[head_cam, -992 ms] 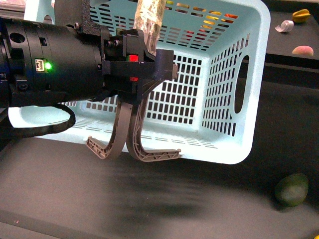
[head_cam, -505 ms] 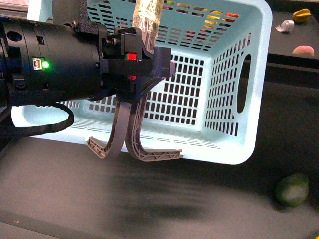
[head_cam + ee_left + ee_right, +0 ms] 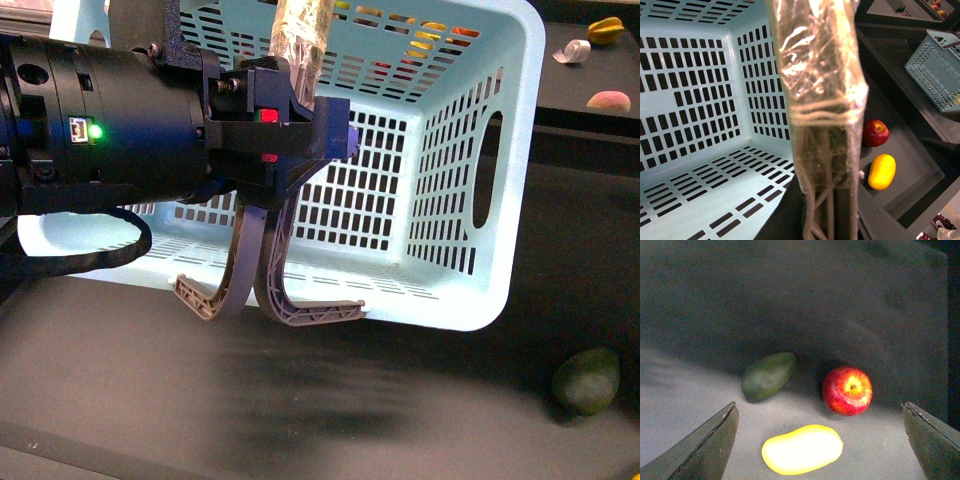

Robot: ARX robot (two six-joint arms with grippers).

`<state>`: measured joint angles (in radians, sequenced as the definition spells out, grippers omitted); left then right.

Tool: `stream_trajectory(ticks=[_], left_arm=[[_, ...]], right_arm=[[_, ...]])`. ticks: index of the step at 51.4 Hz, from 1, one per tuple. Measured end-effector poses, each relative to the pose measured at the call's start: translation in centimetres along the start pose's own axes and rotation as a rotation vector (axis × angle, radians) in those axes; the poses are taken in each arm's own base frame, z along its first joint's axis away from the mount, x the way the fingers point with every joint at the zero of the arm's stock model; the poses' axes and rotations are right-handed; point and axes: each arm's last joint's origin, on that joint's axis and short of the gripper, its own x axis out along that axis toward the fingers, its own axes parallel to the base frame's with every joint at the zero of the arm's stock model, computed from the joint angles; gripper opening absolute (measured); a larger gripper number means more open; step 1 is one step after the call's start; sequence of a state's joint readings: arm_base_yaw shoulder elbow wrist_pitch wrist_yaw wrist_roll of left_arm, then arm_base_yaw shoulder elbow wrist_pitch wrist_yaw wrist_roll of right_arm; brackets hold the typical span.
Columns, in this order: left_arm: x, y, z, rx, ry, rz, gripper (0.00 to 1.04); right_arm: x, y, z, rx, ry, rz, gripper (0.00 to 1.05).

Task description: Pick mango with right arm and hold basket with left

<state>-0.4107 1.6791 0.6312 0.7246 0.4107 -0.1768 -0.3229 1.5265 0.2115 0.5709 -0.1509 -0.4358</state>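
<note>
The right gripper (image 3: 818, 407) spreads its dark fingers (image 3: 700, 445) wide and holds nothing. The mango (image 3: 802, 449) lies on the grey surface between them, touching neither, so brightly lit that its skin shows no detail. Just beyond it sit a red apple (image 3: 847, 390) and a dark green avocado (image 3: 768, 375), both near the mango but apart from it.

The left gripper (image 3: 265, 300) hangs two curved grey-brown fingers (image 3: 232, 270) in front of the near rim of the pale turquoise basket (image 3: 500, 250). They are close at the roots and the tips hook away from each other. Whether they clamp anything I cannot tell. A film-wrapped bar (image 3: 820, 100) rises from this gripper and blocks the middle of the left wrist view, hiding part of the basket's inside. The bulky black left arm (image 3: 110, 120) covers the basket's left side in the front view. Outside the basket wall, the left wrist view shows the mango and apple on a dark surface. A second, blue-grey slotted basket (image 3: 940, 70) is cut off by the frame edge.
</note>
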Motion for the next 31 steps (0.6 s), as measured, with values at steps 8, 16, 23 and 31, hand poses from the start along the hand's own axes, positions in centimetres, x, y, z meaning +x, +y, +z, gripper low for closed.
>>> stream_trajectory(ticks=[8,16,23,31], left_arm=[[0.0,0.0,0.0,0.000,0.000,0.001,0.10],[0.0,0.0,0.0,0.000,0.000,0.000,0.10],[0.0,0.0,0.0,0.000,0.000,0.001,0.10],[0.0,0.0,0.0,0.000,0.000,0.001,0.10]], right_arm=[[1.3,0.1,-1.5,-0.131,0.097,0.044,0.97],[3.0,-0.1,-3.5,-0.292,0.200,0.063,0.97],[4.2,-0.3,-4.9,-0.373,0.273,0.102,0.97],[5.9,-1.0,-6.2,-0.448,0.332,0.131,0.97]])
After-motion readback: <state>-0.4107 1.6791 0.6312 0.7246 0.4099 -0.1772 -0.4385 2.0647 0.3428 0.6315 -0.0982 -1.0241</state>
